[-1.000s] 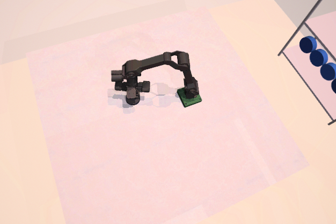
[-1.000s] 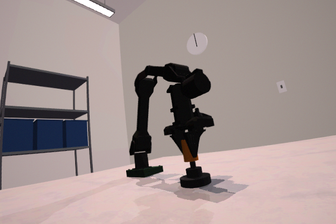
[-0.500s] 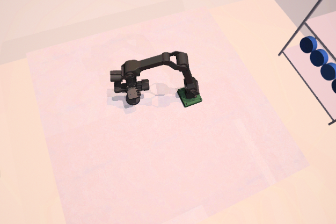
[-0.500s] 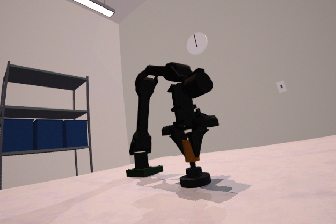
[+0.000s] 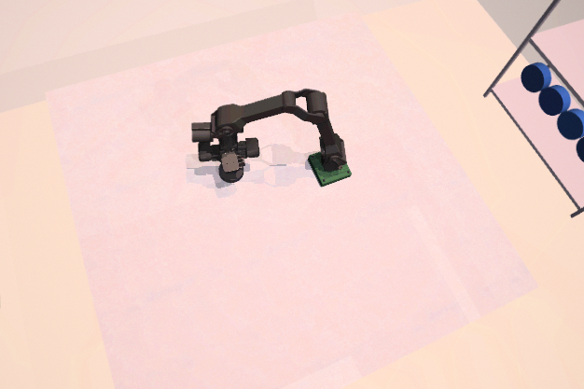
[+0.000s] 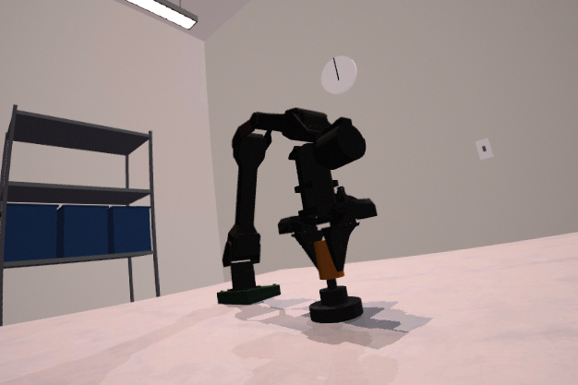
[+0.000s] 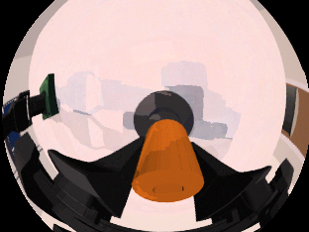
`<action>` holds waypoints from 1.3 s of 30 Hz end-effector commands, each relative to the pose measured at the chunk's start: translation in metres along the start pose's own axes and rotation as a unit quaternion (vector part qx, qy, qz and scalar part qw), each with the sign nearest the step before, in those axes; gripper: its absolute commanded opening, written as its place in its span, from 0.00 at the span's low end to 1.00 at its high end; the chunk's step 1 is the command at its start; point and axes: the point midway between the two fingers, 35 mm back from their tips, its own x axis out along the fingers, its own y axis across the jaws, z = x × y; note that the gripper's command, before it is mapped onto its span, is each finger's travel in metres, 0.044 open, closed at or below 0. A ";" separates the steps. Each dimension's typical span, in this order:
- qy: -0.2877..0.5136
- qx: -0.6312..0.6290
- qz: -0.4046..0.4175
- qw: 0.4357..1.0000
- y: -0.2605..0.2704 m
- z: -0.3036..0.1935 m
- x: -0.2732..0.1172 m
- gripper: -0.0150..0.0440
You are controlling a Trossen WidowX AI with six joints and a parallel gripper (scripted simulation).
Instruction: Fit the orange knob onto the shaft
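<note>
Tool [image 6: 331, 249] [image 7: 160, 166] clamped on the tapered orange knob [image 6: 327, 259] [image 7: 168, 161], slightly tilted. Knob over the round pedestal [image 6: 336, 309] [image 7: 163, 99], its lower end at the dark shaft [image 6: 331, 283], still above the pedestal's raised collar [image 6: 333, 295]. Pedestal stands on the pale pink table [image 5: 292, 271] [image 6: 196, 342] [image 7: 149, 35], well in from the table's edges and corners. Wall clock [image 6: 339, 75]: one dark hand visible, no readable lettering.

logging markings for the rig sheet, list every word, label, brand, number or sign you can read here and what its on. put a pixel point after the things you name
There is no readable text in any view.
Wall clock [image 6: 347, 75]: a pale face with one dark hand, no numerals to be made out.
Orange knob [image 6: 326, 261] [image 7: 168, 156]: no lettering visible.
Round pedestal [image 6: 336, 310] [image 7: 146, 109]: no lettering visible.
Blue bins [image 6: 84, 231]: no labels visible on the sides shown.
</note>
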 end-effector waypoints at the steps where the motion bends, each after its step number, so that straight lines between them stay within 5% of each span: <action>1: 0.001 -0.002 0.001 1.000 0.002 0.000 0.001 0.25; 39: 0.001 -0.107 0.001 0.994 -0.001 0.000 0.000 0.25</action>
